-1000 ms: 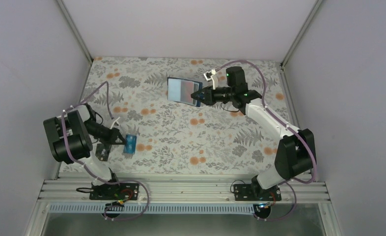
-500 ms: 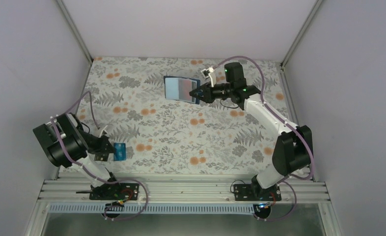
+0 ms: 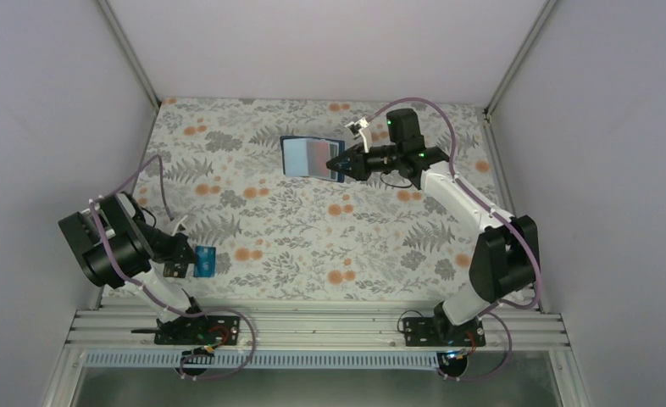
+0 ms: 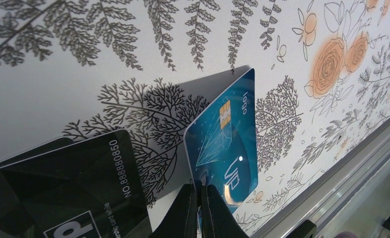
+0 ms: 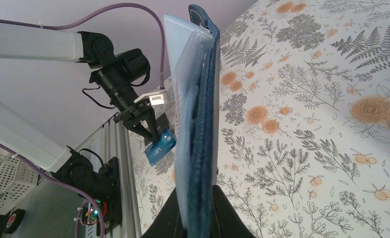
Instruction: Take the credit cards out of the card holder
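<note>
L claw (image 4: 199,197): you've got it clamped on teal card (image 4: 226,144) nr table (image 3: 380,246) front-left edge; black card (image 4: 79,183) just beside | R claw (image 5: 193,210): clamped on card holder (image 3: 308,157) edge; holder held up over far-mid table

The card holder (image 3: 308,158) is in the right end effector (image 3: 340,164), above the table's (image 3: 380,229) far middle. Well to its near left, the left end effector (image 4: 199,191) grips one card (image 4: 225,144), with a second card (image 4: 84,183) just beside.
</note>
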